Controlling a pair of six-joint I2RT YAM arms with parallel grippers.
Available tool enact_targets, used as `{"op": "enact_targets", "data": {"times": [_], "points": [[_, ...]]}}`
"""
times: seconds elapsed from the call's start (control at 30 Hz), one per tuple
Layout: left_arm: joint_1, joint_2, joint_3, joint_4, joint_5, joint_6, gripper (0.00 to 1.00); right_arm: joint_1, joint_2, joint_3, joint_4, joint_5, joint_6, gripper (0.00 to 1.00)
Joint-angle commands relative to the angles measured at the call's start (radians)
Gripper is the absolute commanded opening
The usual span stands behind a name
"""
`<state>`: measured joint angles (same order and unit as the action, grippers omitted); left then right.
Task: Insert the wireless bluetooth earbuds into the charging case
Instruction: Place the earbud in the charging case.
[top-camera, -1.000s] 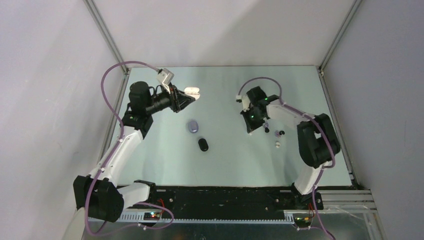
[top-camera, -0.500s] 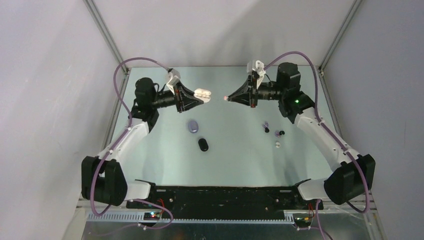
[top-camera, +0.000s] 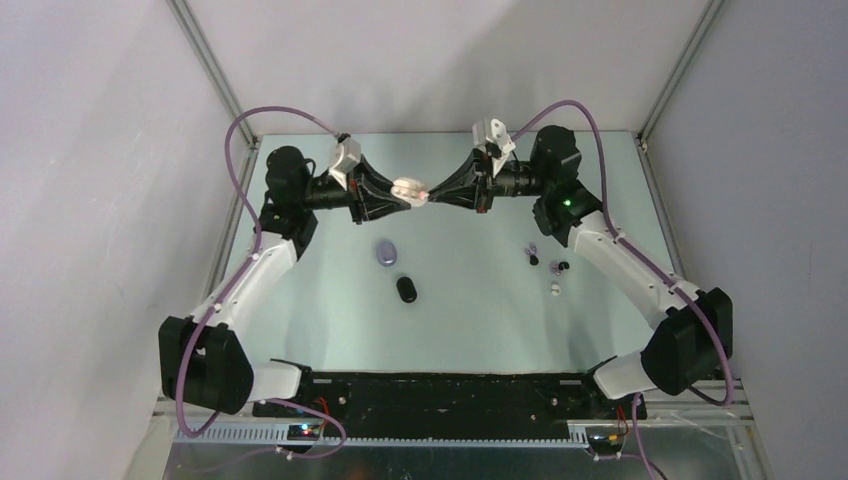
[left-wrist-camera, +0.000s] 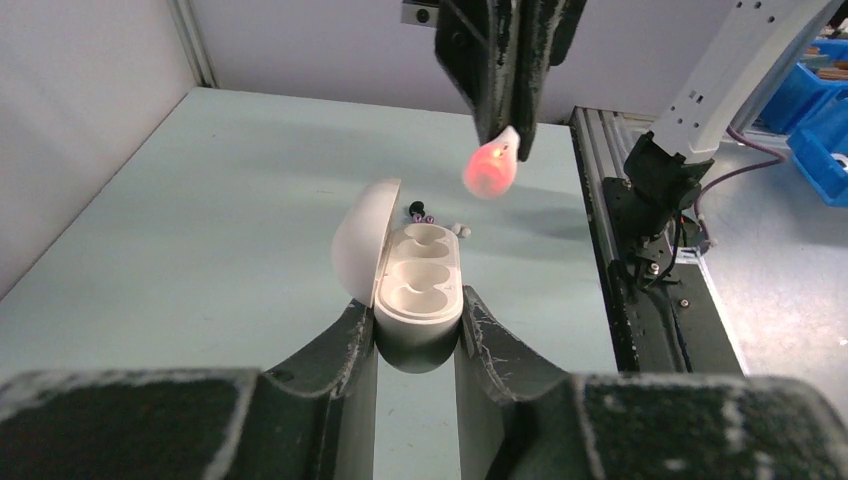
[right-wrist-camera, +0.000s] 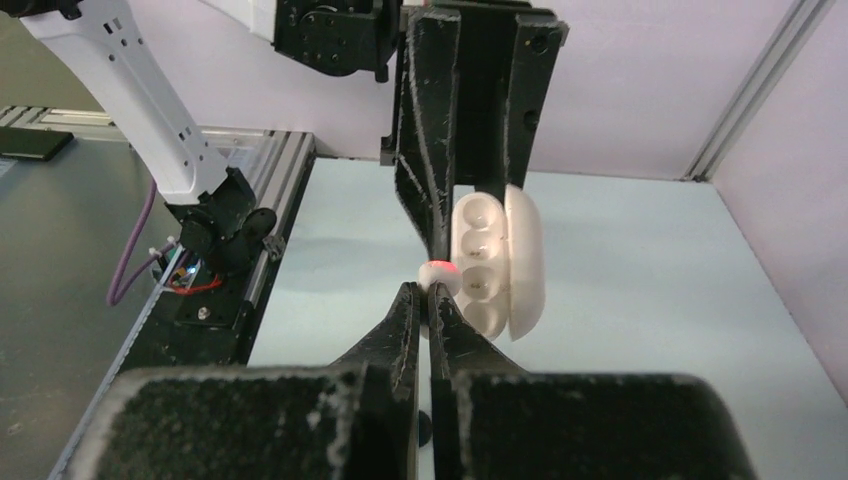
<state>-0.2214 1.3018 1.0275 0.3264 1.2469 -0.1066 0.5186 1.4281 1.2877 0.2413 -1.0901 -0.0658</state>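
Two arms meet in mid-air: left jaws clenched on the open white charging case (left-wrist-camera: 415, 290), its long axis running out from them; right jaws pinched on one red-glowing earbud (left-wrist-camera: 492, 168) just off the sockets, not seated. Right arm looks the one to close in. The gap of half a second ago is nearly gone; earlier still, that arm is down by the loose earbuds (top-camera: 555, 289) on the surface (top-camera: 470, 330).

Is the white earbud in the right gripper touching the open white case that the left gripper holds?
Apart. The left wrist view shows a strip of bare table between the earbud and the rim of the open case.
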Motion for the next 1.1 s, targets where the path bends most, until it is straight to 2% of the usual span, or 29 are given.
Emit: {"op": "enact_targets", "data": {"times": [0.0,1.07], "points": [[-0.011,-0.040,0.038,0.004,0.048,0.050,0.00,0.020,0.024,0.068,0.093,-0.001,0.040,0.00],[-0.018,-0.044,0.066,-0.001,0.086,0.047,0.00,0.023,0.036,0.078,-0.069,0.037,-0.113,0.00]]}}
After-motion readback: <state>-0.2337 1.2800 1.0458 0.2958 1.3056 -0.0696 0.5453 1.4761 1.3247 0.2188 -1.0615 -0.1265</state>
